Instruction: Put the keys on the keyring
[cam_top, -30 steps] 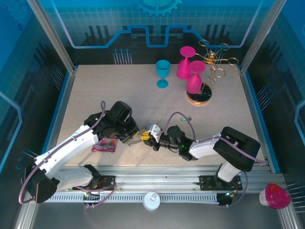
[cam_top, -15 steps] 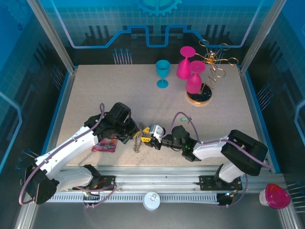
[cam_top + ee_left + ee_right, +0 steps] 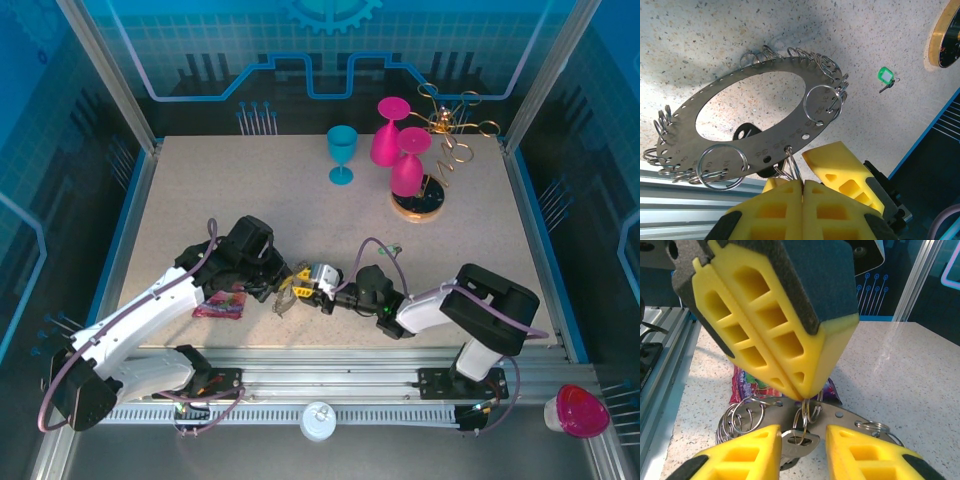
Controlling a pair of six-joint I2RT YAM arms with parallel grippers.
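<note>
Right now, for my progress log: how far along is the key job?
Done: left gripper holds the keyring by a loop. In hand: right gripper open at that loop, the keyring's own black tab under the ring. Remaining: green key lies loose on the table.

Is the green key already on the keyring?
No, the green key lies alone on the table, well apart from the keyring.

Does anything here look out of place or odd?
A small green key lies alone on the table, apart from the metal ring, which the left tool pinches by one wire loop and holds tilted above it.
</note>
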